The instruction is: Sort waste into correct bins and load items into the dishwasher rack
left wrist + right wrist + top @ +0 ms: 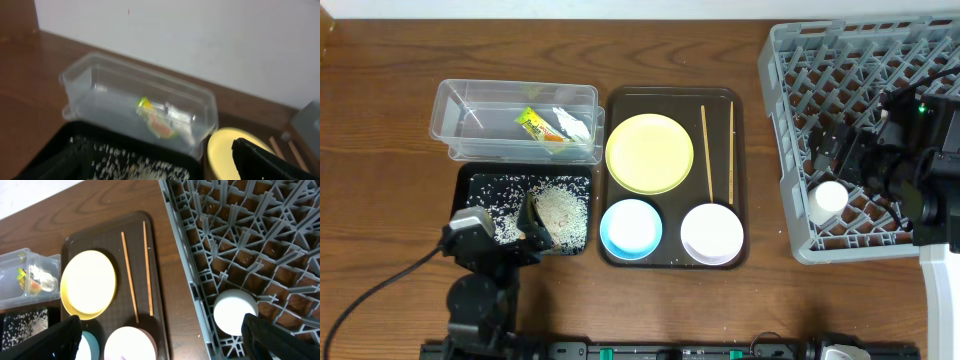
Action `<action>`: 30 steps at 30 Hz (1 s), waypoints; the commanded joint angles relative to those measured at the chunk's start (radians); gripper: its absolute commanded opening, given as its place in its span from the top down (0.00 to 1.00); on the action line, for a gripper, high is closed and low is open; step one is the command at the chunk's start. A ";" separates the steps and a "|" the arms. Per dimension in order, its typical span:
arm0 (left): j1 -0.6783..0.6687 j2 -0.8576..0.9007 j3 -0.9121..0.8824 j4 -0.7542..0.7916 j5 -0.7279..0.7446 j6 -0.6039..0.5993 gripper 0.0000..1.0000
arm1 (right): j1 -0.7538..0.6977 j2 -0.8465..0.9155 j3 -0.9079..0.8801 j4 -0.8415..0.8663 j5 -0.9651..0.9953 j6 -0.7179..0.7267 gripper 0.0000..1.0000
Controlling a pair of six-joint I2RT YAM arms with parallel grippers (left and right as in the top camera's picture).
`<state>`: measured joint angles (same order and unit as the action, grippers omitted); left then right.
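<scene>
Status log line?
cup in rack; wrapper, scrap in tub; rice in black tray; plate, blue bowl, white bowl, chopsticks on brown tray; left gripper open; right gripper open

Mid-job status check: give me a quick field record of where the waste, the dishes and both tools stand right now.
clear tub: snack wrapper and white scrap inside
black tray: loose rice
serving tray: yellow plate, blue bowl, white bowl, chopsticks
rack: white cup inside
left tool: open, over black tray
right tool: open, over rack
</scene>
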<state>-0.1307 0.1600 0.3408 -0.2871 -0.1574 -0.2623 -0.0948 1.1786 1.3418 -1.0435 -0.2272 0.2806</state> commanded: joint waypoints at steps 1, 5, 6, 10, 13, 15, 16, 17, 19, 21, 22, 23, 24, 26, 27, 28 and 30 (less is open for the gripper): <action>0.006 -0.063 -0.062 0.013 -0.008 -0.005 0.09 | 0.008 -0.009 0.010 0.000 0.006 0.003 0.01; 0.006 -0.139 -0.126 0.012 -0.009 -0.005 0.09 | 0.008 -0.009 0.010 -0.001 0.006 0.003 0.01; 0.006 -0.155 -0.140 0.013 -0.009 -0.005 0.09 | 0.008 -0.009 0.010 -0.001 0.006 0.003 0.01; 0.006 -0.158 -0.198 0.073 -0.008 -0.005 0.08 | 0.008 -0.009 0.010 -0.001 0.006 0.003 0.01; 0.006 -0.158 -0.240 0.098 -0.009 -0.005 0.09 | 0.008 -0.009 0.010 -0.001 0.006 0.003 0.01; 0.006 -0.158 -0.277 0.093 -0.009 -0.005 0.08 | 0.008 -0.009 0.010 -0.001 0.006 0.003 0.01; 0.006 -0.156 -0.286 0.111 -0.009 -0.004 0.08 | 0.008 -0.009 0.010 0.000 0.006 0.003 0.01; 0.006 -0.153 -0.288 0.129 -0.009 -0.005 0.09 | 0.008 -0.009 0.010 -0.001 0.006 0.003 0.01; 0.006 -0.153 -0.291 0.127 -0.009 -0.004 0.09 | 0.008 -0.009 0.010 -0.001 0.006 0.003 0.01; 0.006 -0.153 -0.291 0.125 -0.009 -0.004 0.09 | 0.008 -0.009 0.010 -0.001 0.006 0.003 0.01; 0.006 -0.151 -0.291 0.125 -0.009 -0.004 0.09 | 0.008 -0.009 0.010 -0.001 0.006 0.003 0.01; 0.006 -0.149 -0.291 0.124 -0.009 -0.004 0.08 | 0.008 -0.009 0.010 -0.001 0.006 0.003 0.01; 0.006 -0.149 -0.291 0.125 -0.009 -0.004 0.08 | 0.008 -0.009 0.010 -0.001 0.006 0.003 0.01; 0.006 -0.149 -0.291 0.125 -0.009 -0.004 0.09 | 0.008 -0.009 0.010 -0.001 0.006 0.003 0.01; 0.006 -0.149 -0.291 0.125 -0.009 -0.004 0.08 | 0.008 -0.009 0.010 -0.001 0.006 0.003 0.01; 0.006 -0.149 -0.291 0.125 -0.009 -0.004 0.08 | 0.008 -0.009 0.010 -0.001 0.006 0.003 0.01; 0.006 -0.149 -0.291 0.125 -0.009 -0.004 0.08 | 0.008 -0.009 0.010 0.000 0.006 0.003 0.01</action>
<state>-0.1307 0.0143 0.0776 -0.1562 -0.1574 -0.2649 -0.0948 1.1782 1.3418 -1.0439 -0.2268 0.2806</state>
